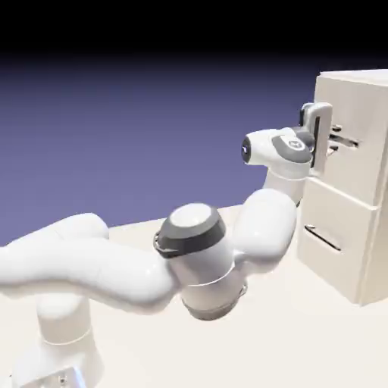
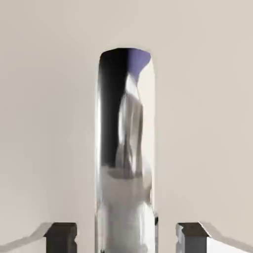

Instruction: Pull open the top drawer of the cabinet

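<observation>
The white Franka arm (image 1: 189, 258) reaches across the table (image 1: 303, 333) to the cream-white cabinet (image 1: 364, 250) at the exterior view's right. Its gripper (image 1: 330, 141) is open around the bar handle (image 2: 126, 148) of the top drawer (image 1: 356, 163); the hand view shows the shiny handle between the fingertips (image 2: 62, 236). The lower drawer (image 1: 337, 242) sits beneath.

Even, soft rendered light fills both my views; the backdrop (image 1: 151, 114) darkens to black at the top. My hand view is bright cream, and the shiny handle (image 2: 126, 148) mirrors smeared, blurry reflections.
</observation>
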